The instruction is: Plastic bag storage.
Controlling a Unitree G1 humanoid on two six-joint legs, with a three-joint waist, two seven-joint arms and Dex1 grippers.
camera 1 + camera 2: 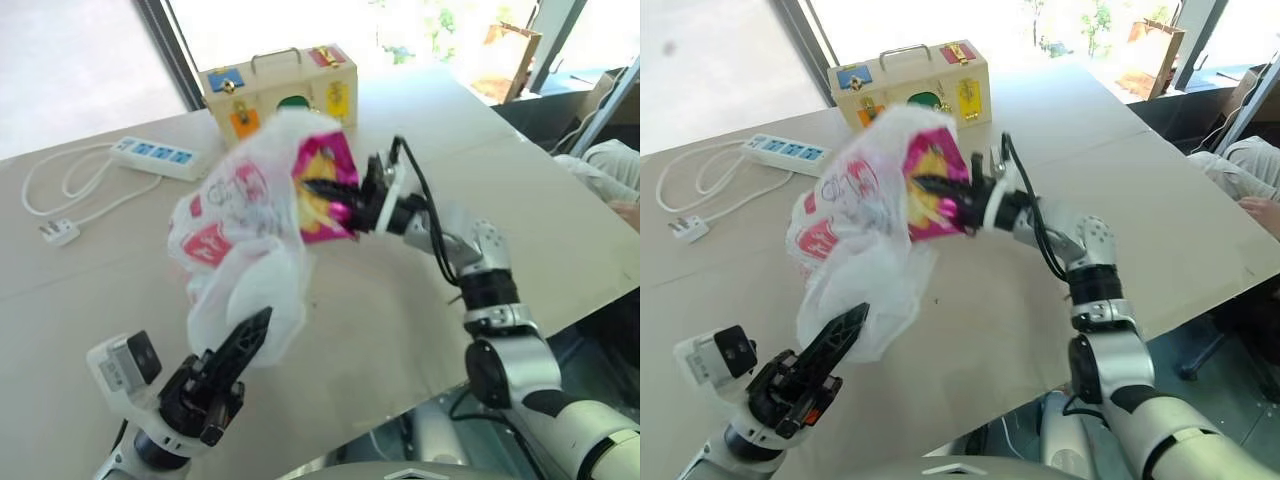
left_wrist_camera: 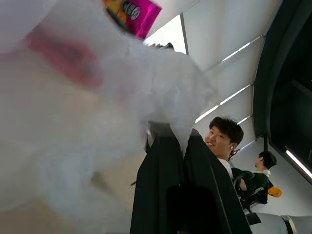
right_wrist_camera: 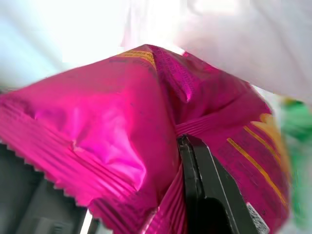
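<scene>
**Bag held up over the bench, chip packet at its mouth**

The plastic bag [image 1: 245, 235] hangs in the air above the middle of the bench [image 1: 560, 210], clear of its surface. The left gripper [image 1: 240, 345] has its fingers closed on the bag's lower edge, near the bench's front edge. The right gripper [image 1: 335, 195] comes in from the right with its fingers clamped on a magenta chip packet [image 1: 325, 190]; the packet sits against the bag's upper right side, seemingly partly inside the opening, though the crumpled film makes that hard to judge. Red print shows through the bag's left face.

At the bench's far edge stands a wooden latch box [image 1: 285, 85] with a handle on top. A white power strip [image 1: 155, 155] lies toward the far left corner, its cable and plug [image 1: 60, 232] trailing along the left side.
</scene>
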